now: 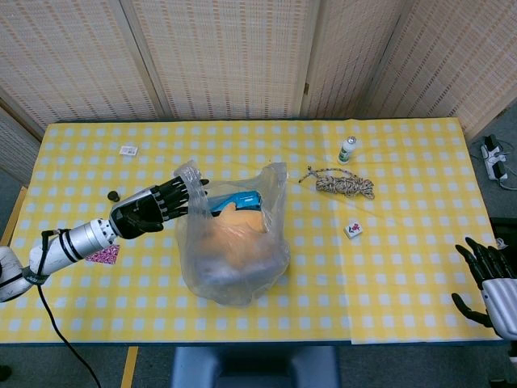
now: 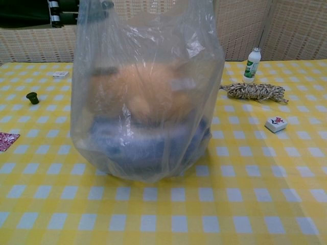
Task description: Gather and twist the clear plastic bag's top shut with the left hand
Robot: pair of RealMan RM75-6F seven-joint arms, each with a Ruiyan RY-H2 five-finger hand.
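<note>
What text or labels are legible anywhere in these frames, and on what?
No text is legible.
White bottle: green label, print too small.
Small white tile: red mark, not readable.
Small white tag: dark print, blurred.
Red patterned packet: pattern only.

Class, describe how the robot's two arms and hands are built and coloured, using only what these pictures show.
The left hand is black with segmented fingers, on a silvery metal forearm ringed by dark bands, with a black cable trailing below. The right hand has black fingers on a pale grey palm; its arm is out of frame.

A yellow-checked bench (image 1: 404,267) carries a clear plastic bag (image 1: 234,242), a small bottle (image 1: 347,149), coiled rope (image 1: 345,184), a tile (image 1: 353,229), a black cap (image 2: 32,97) and a patterned card (image 2: 7,140).
</note>
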